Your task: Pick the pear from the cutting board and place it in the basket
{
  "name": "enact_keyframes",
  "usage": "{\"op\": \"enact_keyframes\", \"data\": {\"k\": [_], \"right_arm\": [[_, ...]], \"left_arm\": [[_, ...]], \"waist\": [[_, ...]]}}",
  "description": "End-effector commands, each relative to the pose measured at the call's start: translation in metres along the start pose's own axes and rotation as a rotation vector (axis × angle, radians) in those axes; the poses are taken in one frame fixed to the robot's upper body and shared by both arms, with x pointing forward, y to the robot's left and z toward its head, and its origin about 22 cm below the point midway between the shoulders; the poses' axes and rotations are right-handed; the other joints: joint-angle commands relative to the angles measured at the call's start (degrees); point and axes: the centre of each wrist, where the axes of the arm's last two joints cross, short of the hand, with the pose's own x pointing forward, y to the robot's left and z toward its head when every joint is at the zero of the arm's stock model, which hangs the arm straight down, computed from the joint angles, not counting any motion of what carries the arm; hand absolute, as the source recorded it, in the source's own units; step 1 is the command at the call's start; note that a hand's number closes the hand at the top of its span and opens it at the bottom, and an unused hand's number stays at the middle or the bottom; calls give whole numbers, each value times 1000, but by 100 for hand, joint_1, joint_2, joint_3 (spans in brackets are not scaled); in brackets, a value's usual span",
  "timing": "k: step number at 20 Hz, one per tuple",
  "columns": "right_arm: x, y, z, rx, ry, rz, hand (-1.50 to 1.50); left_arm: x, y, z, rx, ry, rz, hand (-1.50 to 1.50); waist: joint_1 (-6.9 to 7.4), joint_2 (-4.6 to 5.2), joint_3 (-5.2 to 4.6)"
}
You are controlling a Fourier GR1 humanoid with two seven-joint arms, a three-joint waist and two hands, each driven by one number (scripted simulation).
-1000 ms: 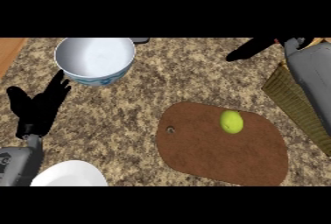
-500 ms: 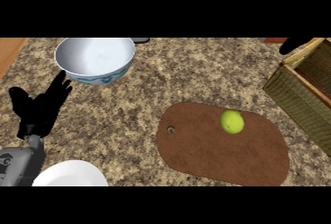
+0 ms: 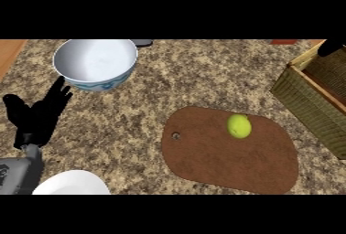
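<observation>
The pear point(image 3: 238, 125) lies on the cutting board point(image 3: 229, 160), toward the board's far right part, with nothing touching it. It has not been picked up, so the whole job is still ahead: the grasp, the lift, the carry and the drop into the basket.

That basket point(image 3: 307, 98) stands just off the board's right edge, a woven box with its open top facing up, and nothing shows inside the part I can see. At the basket's far corner, well beyond the board, a small dark shape pokes in at the upper right; it may be the right hand point(image 3: 331, 47), but so little of it shows that I cannot tell how its fingers stand.

Well to the left of the board, the left hand point(image 3: 37, 116) rests on its grey forearm, fingers straight and spread, holding nothing. Beyond the board to the far left stands a white bowl point(image 3: 96, 64), and near the board's lower left, a white plate point(image 3: 71, 183) peeks in.
</observation>
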Motion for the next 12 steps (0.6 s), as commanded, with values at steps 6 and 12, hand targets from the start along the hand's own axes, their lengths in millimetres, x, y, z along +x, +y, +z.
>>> {"op": "enact_keyframes", "data": {"k": [6,12], "right_arm": [[-44,30,13,-40,-51,-65,-150],[-92,69,6,-100,-69,-110,-150]], "left_arm": [[-7,5,2,36,17,3,0],[2,6,7,23,17,-8,0]], "waist": [[-174,-44,-5],[-58,-4,-1]]}}
